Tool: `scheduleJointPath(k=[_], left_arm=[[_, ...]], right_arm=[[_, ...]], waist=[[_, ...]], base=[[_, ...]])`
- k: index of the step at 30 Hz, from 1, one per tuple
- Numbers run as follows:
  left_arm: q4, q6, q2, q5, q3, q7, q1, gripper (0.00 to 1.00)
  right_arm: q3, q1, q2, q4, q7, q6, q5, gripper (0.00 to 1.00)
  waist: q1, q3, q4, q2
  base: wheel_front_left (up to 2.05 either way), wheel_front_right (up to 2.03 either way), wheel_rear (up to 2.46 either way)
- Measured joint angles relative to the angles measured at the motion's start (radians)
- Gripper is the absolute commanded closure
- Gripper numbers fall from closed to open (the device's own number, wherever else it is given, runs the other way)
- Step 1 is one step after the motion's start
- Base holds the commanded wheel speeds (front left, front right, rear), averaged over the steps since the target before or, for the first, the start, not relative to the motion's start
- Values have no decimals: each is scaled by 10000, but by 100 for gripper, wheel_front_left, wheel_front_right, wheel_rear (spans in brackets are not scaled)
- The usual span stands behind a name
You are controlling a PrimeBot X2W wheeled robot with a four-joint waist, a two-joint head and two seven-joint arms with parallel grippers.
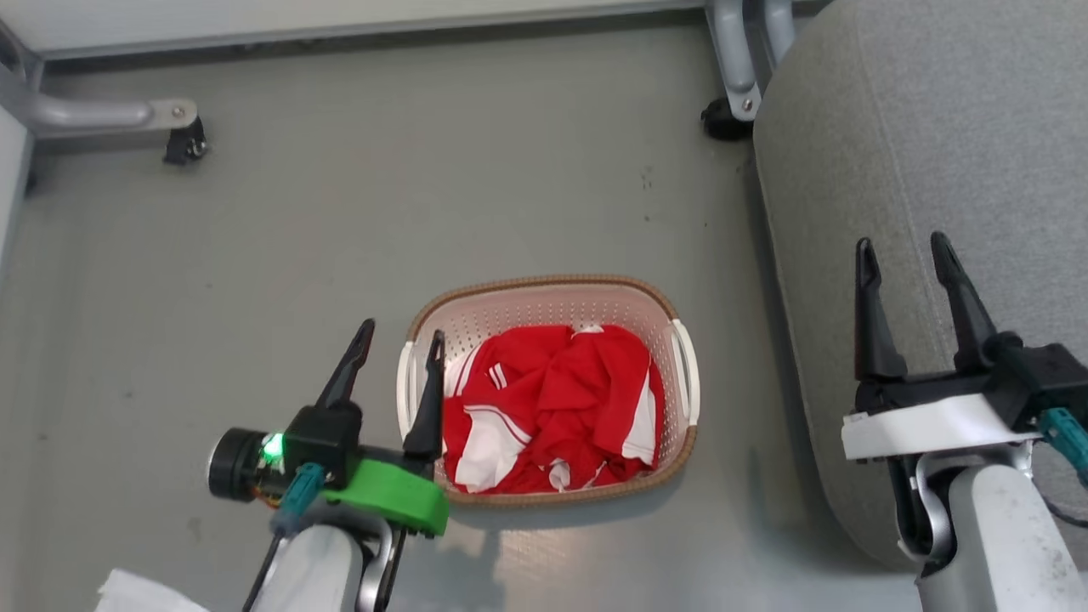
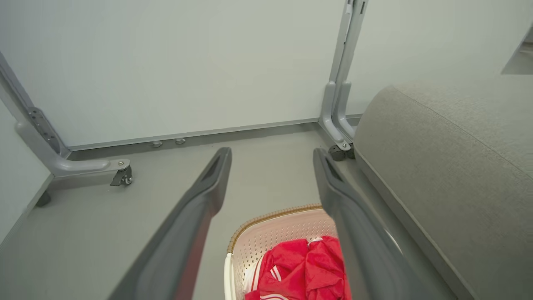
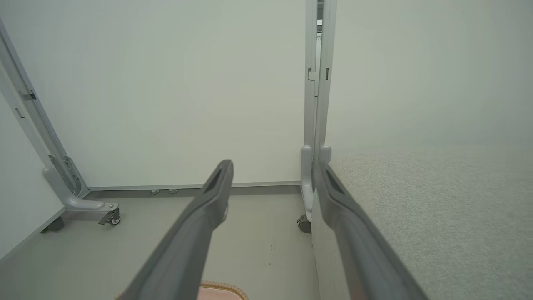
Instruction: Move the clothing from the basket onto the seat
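Nothing is delivered yet: the clothing (image 1: pixel 552 408) is seen heaped in the basket (image 1: pixel 544 282) on the floor (image 1: pixel 425 170), with the seat (image 1: pixel 935 170) at its 2 o'clock carrying no garment. The left tool (image 1: pixel 402 331), at the basket's 9 o'clock, and the right tool (image 1: pixel 902 242) are held spread, nothing gripped.

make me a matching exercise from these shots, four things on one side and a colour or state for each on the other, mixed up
1 clothing
2 basket
3 seat
4 left claw

a light grey, right of the basket
b open, at the basket's left side
c red and white, heaped in the basket
d cream, perforated, brown rim

Pairs: 1-c, 2-d, 3-a, 4-b
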Motion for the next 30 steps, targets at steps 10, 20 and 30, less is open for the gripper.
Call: scheduleJointPath(k=[10, 20, 30], left_arm=[[3154, -518, 558, 2531, -2023, 0, -3427, 0], [6610, -612, 1177, 4274, -3917, 0, -6729, 0], [9294, -830, 1216, 5695, -5567, 673, -8698, 0]], right_arm=[[-479, -1497, 12, -830, 0, 2, 232, 0], [21, -2226, 6, -1567, 0, 0, 393, 0], [533, -2703, 0, -1592, 0, 0, 821, 0]], waist=[[3, 2329, -185, 0], [4, 4439, -753, 0], [2, 6100, -1534, 0]], base=[[0, 0, 0], [0, 0, 0], [0, 0, 0]])
